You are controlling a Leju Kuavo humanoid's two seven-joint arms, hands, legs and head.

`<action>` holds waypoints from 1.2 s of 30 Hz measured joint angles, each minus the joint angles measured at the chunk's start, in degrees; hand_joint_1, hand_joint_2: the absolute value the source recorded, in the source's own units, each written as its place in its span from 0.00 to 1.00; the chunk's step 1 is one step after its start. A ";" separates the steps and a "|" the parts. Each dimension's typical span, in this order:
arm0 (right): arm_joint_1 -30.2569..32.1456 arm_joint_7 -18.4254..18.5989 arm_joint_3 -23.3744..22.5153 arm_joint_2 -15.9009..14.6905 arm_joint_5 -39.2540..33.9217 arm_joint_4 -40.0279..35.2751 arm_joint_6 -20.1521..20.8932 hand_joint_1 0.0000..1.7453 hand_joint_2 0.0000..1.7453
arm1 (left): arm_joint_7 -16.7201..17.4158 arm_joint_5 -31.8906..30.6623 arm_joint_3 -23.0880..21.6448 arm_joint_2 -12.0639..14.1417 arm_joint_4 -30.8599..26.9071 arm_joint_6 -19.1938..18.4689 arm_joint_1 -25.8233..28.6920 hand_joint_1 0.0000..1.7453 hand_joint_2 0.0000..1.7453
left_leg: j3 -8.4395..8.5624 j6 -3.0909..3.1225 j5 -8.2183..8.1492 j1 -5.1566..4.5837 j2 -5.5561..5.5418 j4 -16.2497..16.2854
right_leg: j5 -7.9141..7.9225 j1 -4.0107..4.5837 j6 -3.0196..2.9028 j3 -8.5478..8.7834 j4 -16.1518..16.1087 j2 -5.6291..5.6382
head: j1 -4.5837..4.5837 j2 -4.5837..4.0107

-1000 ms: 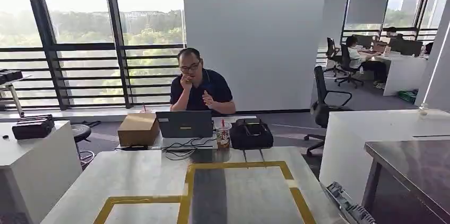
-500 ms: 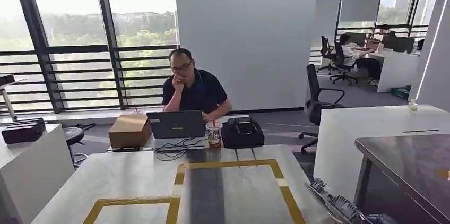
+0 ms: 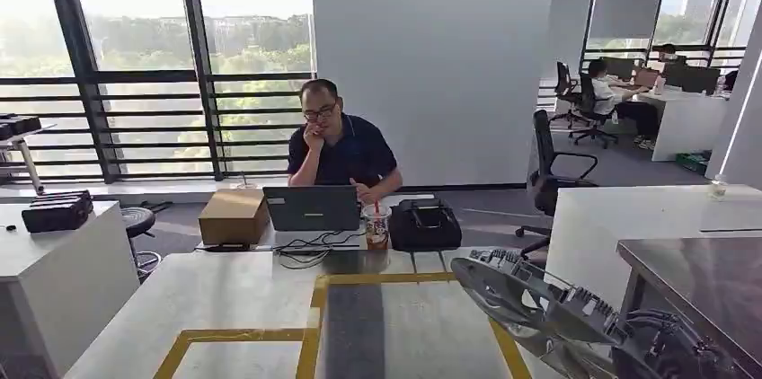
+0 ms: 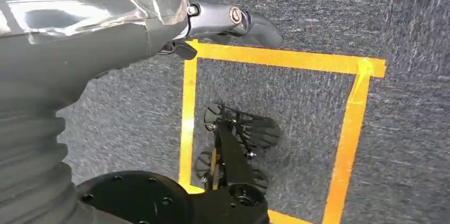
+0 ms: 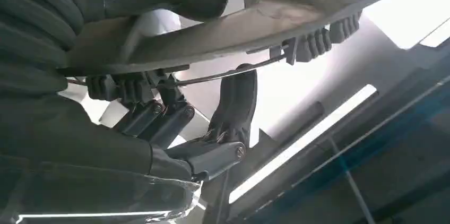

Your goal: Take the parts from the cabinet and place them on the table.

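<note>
A grey plastic part [image 3: 526,298] is being held up at the lower right of the head frame, over the table's [image 3: 225,303] right edge. It is being shown as a long, dished shell with a ribbed rim, black clips and a thin wire running along it. In the right wrist frame the part [image 5: 254,22] is being grasped by the right hand [image 5: 175,123], dark fingers [image 5: 236,102] hooked over its edge. The left hand [image 4: 159,27] is being hung over carpet [image 4: 414,22] marked with yellow tape [image 4: 281,59]; nothing is being held, its fingers loosely extended.
</note>
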 joint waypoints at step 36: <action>-6.47 0.99 8.29 -1.36 -1.44 7.61 13.86 1.00 1.00 | -1.79 -6.86 2.91 1.60 0.00 -2.54 0.08 0.00 1.00 | -1.60 -0.94 -0.26 0.06 -0.04 1.30 | 0.76 0.13 -2.73 0.23 -0.65 0.44 | -0.11 0.02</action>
